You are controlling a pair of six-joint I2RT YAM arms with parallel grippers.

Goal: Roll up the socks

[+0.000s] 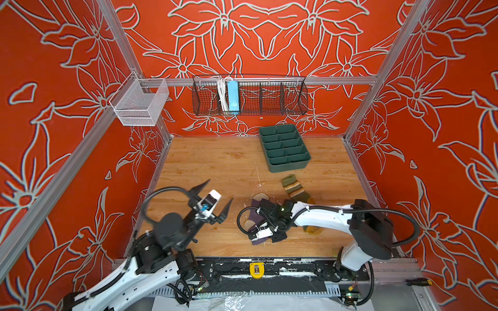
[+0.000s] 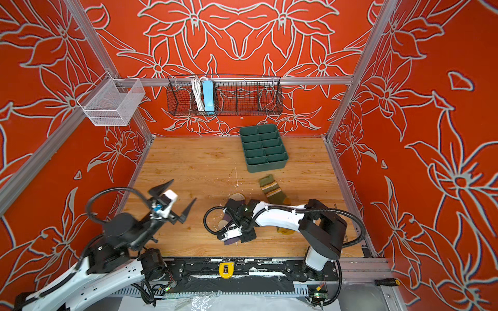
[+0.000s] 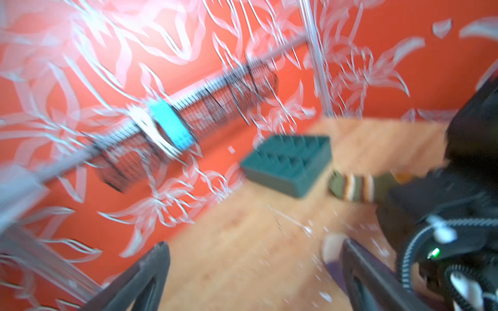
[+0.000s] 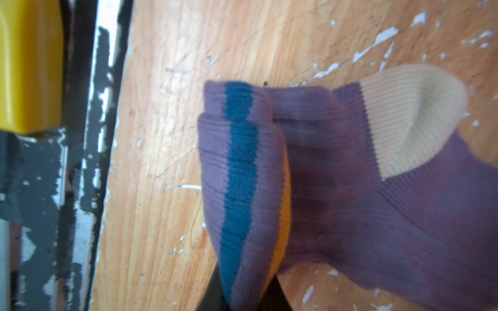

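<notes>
The table (image 1: pixel 215 161) is pale wood-grain board, scratched and flecked with white chips, most thickly near its middle. Red walls printed with grey-outlined flowers close it in on three sides, braced by aluminium rails. On the back wall hangs a black wire basket (image 1: pixel 250 94) holding a blue power strip (image 1: pixel 233 97) and its coiled white cable. A white mesh basket (image 1: pixel 140 102) hangs at the left corner. A green divided tray (image 1: pixel 284 148) sits at the back of the table, right of centre.

The purple sock (image 4: pixel 350 188) lies near the front centre, with its striped cuff folded over and pinched in the closed right claw (image 4: pixel 245 296). The olive sock (image 1: pixel 295 188) lies flat just to the right of it, partly under the right arm. The left claw (image 1: pixel 219 191) hangs spread wide and empty over the front left of the table.
</notes>
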